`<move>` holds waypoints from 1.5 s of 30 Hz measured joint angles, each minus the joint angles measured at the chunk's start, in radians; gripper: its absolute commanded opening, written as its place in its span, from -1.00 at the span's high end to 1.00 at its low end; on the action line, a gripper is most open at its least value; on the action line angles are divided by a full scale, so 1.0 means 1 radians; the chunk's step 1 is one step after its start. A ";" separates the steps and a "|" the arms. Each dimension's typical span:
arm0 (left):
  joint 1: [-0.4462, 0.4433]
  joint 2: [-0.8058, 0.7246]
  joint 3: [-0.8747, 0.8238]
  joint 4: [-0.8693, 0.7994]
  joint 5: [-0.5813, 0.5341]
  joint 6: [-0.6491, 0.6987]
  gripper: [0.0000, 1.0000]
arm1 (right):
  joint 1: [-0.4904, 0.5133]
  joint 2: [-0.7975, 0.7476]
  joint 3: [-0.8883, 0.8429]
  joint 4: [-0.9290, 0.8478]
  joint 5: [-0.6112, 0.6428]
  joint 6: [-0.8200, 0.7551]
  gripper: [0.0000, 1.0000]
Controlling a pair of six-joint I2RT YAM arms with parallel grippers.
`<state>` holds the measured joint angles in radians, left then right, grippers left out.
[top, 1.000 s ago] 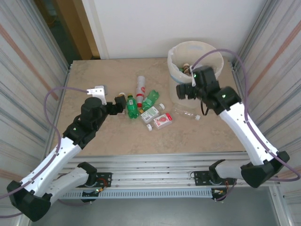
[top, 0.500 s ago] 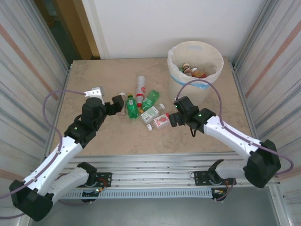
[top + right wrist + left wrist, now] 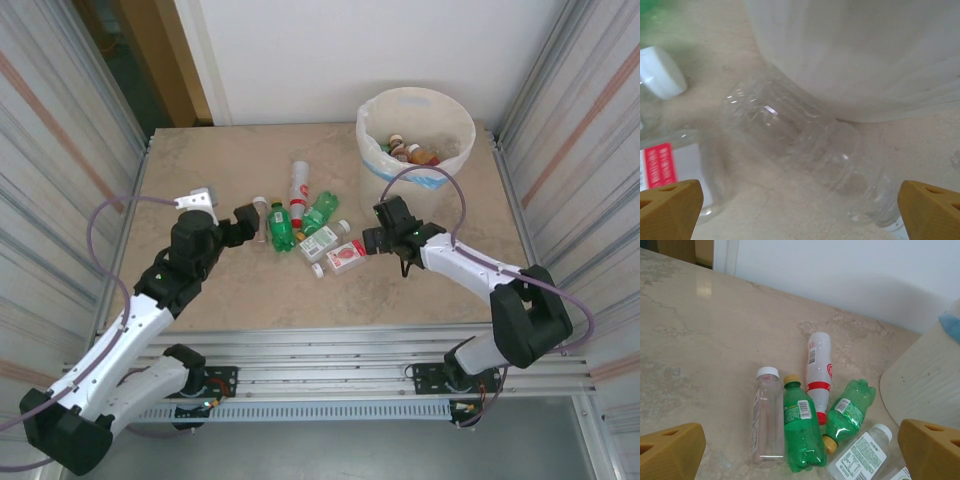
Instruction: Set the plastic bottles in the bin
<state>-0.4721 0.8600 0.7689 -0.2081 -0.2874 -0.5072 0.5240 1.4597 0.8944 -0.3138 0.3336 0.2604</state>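
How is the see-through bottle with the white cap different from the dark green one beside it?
The see-through bottle is clear with a white cap; the dark green bottle has a yellow cap. The green one looks fatter. Both lie side by side, caps pointing the same way.

White arms [image 3: 125, 335], black joints [image 3: 195, 245], purple cables [image 3: 95, 220] — mustard-yellow gripper fingers [image 3: 670, 450].

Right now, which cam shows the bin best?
Top external: it shows the whole bin from above, with its rim and the bottles inside. Left wrist catches a slice of its outer wall at the right edge. Right wrist sees its lower wall close up and blurred, with a clear bottle lying at its foot.
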 measured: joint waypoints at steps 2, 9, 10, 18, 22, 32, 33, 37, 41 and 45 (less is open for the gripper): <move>0.004 0.000 -0.004 0.003 0.003 -0.005 -0.97 | -0.023 0.013 -0.002 0.011 -0.016 0.008 -0.96; 0.008 0.000 -0.012 0.003 0.009 -0.014 -0.97 | -0.053 0.042 -0.010 0.039 -0.084 0.027 -0.96; 0.008 0.000 -0.012 0.003 0.010 -0.014 -0.98 | -0.056 0.046 -0.010 0.042 -0.095 0.028 -0.96; 0.015 0.000 -0.012 0.003 0.016 -0.015 -0.97 | -0.065 0.059 -0.010 0.061 -0.112 0.028 -1.00; 0.015 0.000 -0.012 0.003 0.017 -0.015 -0.97 | -0.066 0.056 -0.015 0.068 -0.119 0.033 -0.96; 0.020 0.000 -0.012 0.003 0.018 -0.019 -0.98 | -0.038 -0.015 -0.051 0.040 -0.159 0.076 -0.89; 0.020 0.000 -0.012 0.003 0.018 -0.021 -0.97 | -0.035 -0.027 -0.060 0.034 -0.171 0.081 -0.88; 0.020 0.000 -0.012 0.003 0.025 -0.021 -0.98 | -0.034 -0.090 -0.106 0.020 -0.217 0.108 -0.87; 0.020 0.001 -0.012 0.003 0.032 -0.022 -0.98 | -0.044 -0.187 -0.161 0.012 -0.259 0.140 -0.88; 0.020 0.006 -0.012 0.003 0.036 -0.023 -0.98 | -0.123 -0.295 -0.200 0.005 -0.313 0.156 -0.97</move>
<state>-0.4522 0.8661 0.7570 -0.2047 -0.2512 -0.5297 0.4007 1.1648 0.6945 -0.3088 0.0204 0.4164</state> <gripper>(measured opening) 0.987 0.960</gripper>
